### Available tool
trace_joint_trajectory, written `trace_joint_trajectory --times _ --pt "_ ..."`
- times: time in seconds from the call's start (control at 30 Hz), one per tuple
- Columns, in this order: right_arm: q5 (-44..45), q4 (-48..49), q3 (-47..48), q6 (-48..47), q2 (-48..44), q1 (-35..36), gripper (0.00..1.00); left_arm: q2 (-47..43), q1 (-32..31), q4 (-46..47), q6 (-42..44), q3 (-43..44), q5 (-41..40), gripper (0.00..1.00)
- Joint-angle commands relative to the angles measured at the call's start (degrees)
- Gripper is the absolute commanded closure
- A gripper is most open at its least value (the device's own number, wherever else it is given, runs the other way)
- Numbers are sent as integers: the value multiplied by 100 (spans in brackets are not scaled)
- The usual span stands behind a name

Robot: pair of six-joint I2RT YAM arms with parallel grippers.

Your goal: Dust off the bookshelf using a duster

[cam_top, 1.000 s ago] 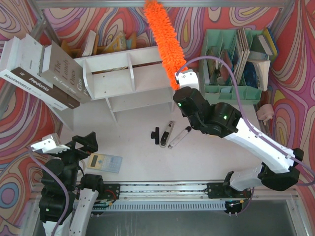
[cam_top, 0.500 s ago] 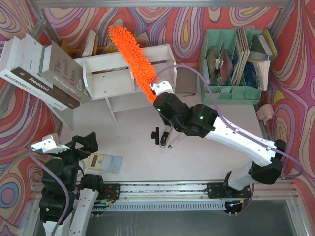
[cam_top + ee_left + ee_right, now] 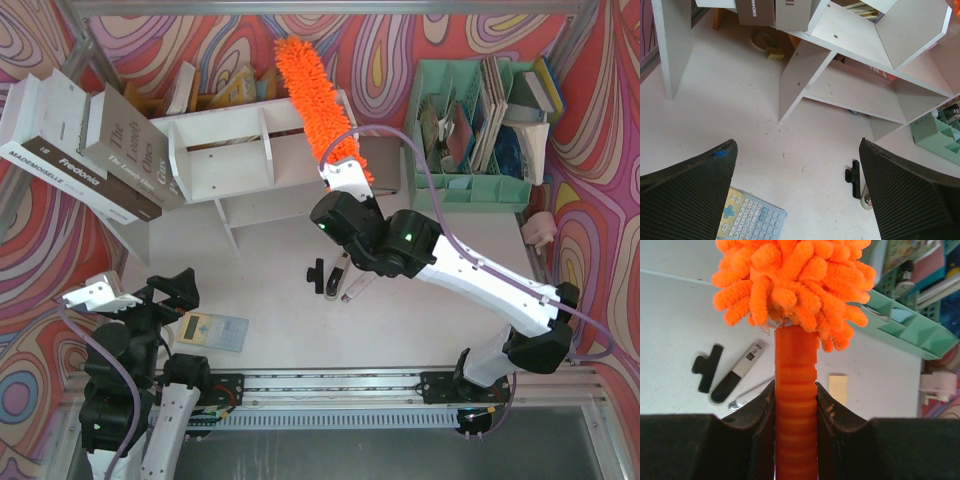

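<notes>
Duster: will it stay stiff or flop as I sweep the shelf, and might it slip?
Probably fairly stiff: the duster stands out straight from the right gripper. Likely light, its head all fluffy. Slipping seems unlikely: the handle is ribbed and clamped between both fingers.

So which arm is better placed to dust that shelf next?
Right: the right gripper holds the fluffy orange microfibre duster over the right end of the white wooden bookshelf. The left gripper hangs open, far from it.
</notes>
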Motion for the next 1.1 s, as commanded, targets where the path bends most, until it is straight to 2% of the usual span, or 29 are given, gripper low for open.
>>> trace_joint_trajectory --times 0.0,0.13,0.3,0.57,0.83,1.07 --pt "965 -436 515 290 -350 -19 100 -46 31 149 -28 -63 15 2" --pt "1058 -136 707 -140 -758 -16 100 -56 27 150 -28 -63 15 2" --pt "584 470 693 -645 -1063 -23 100 -54 33 149 -28 -63 15 1" --pt "-922 1036 202 -725 -958 -20 100 -27 34 148 -28 -57 14 1" --pt "-898 769 -30 -493 -571 -20 100 -15 42 152 -26 -63 19 2" --pt "-435 280 -76 -232 -181 -19 100 -34 42 155 -28 -63 23 1"
